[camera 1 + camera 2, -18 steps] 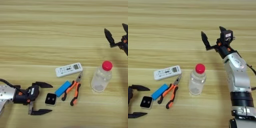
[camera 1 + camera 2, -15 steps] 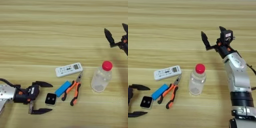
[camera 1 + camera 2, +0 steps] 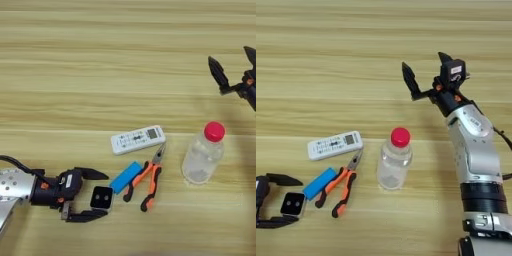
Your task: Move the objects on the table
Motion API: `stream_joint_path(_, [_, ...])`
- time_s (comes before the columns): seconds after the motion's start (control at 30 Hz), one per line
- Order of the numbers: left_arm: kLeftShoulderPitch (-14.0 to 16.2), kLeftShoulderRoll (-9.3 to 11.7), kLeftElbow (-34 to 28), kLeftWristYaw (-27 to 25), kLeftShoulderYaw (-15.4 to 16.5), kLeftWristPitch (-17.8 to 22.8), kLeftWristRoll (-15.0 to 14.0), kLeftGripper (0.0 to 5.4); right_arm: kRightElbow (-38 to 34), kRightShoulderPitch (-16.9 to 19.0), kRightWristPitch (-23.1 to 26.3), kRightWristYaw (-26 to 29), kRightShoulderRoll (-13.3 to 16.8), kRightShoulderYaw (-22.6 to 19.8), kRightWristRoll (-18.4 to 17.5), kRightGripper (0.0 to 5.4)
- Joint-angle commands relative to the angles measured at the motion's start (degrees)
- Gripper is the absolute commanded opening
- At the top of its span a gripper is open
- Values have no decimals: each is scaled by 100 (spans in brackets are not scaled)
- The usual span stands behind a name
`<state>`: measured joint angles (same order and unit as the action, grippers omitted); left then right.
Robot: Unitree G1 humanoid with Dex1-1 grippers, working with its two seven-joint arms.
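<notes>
Left pincer point(image 3: 97, 195) spread wide around the small black cube point(image 3: 101, 198) (one finger touching); right pincer point(image 3: 426, 70) wide, aloft

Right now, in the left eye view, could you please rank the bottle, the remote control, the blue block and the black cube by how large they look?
1. Clear plastic bottle
2. White remote control
3. Flat blue block
4. Small black cube, though it looks only slightly smaller than the block.
</notes>
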<state>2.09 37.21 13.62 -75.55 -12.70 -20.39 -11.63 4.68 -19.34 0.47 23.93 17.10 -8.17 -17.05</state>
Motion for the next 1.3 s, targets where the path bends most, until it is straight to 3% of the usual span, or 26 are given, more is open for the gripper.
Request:
stream_joint_path(0.03, [7, 59, 36, 20, -14, -11, 55, 347, 62, -114, -37, 13, -4, -6, 33, 540])
stream_joint_path(0.4, [5, 57, 51, 43, 10, -40, 41, 245, 119, -130, -55, 16, -11, -15, 35, 540])
stream_joint_path(0.77, [-15, 52, 230, 37, 76, -194, 5, 241, 183, -165, -83, 22, -20, -7, 43, 540])
stream_joint_path(0.87, [-24, 75, 195, -14, 215, -220, -187, 241, 206, -176, -94, 23, -26, -3, 47, 540])
stream_joint_path(0.97, [-83, 119, -82, -98, 452, 4, -592, 241, 229, -185, -100, 31, -39, -4, 27, 540])
stream_joint_path(1.17, [-178, 255, -593, -161, 806, 443, -1078, 241, 252, -202, -119, 29, -46, 8, 26, 540])
stream_joint_path(1.3, [-400, 167, -804, -63, 954, 799, -1354, 241, 272, -217, -133, 19, -66, 17, 33, 540])
